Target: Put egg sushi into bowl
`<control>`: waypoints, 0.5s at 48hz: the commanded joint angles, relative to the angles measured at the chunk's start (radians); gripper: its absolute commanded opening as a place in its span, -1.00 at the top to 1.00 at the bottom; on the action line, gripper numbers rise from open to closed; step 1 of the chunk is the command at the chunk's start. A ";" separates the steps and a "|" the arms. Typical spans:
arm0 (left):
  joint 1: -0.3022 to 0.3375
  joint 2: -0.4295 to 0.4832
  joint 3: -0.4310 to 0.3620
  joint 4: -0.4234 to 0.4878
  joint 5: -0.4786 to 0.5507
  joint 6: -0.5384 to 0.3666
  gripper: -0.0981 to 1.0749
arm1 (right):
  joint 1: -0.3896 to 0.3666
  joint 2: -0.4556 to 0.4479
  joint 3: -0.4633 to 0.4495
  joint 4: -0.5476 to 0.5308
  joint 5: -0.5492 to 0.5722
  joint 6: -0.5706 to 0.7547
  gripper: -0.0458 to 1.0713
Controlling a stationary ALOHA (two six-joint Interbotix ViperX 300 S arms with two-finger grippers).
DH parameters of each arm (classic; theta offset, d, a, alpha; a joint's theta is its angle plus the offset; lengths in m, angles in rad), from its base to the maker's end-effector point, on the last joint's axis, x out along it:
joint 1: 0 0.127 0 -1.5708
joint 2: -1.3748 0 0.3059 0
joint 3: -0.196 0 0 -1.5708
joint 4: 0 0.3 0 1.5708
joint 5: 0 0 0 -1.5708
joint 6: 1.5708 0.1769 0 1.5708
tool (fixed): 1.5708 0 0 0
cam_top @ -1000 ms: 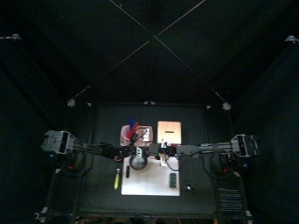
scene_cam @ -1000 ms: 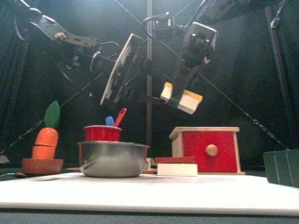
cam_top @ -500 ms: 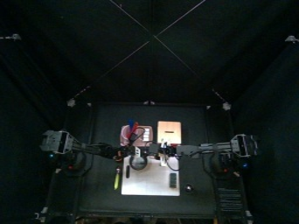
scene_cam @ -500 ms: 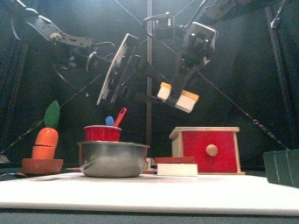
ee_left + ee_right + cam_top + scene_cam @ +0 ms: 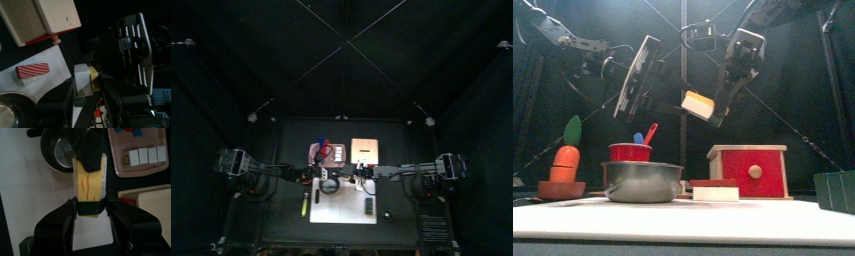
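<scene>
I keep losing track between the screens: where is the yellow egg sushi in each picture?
Top view: hidden among the two grippers at the table's middle; cannot tell.
Front view: egg sushi in mid-air, above the bowl.
Left wrist view: egg sushi between black jaws.
Right wrist view: egg sushi in the jaws.
Shared landmark: the bowl.

a robot lab pen, this: black curtains (image 5: pixel 225 70) hang on all sides of a small black table (image 5: pixel 291 135), both arms are clamped at its edges, and cables cross overhead. on the table sit toy props, namely a carrot in a pot (image 5: pixel 564 165) and a red wooden box (image 5: pixel 750 170).
</scene>
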 commanded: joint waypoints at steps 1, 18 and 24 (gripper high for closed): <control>0.005 -0.058 -0.005 0.006 -0.023 0.006 -0.23 | -0.002 -0.025 0.011 0.023 0.008 -0.003 -0.21; 0.017 -0.107 0.029 0.018 -0.021 0.006 -0.23 | 0.003 -0.071 0.091 0.103 0.009 -0.002 -0.21; 0.018 -0.109 0.031 0.018 -0.018 0.008 -0.23 | 0.002 -0.091 0.121 0.132 0.009 0.000 -0.21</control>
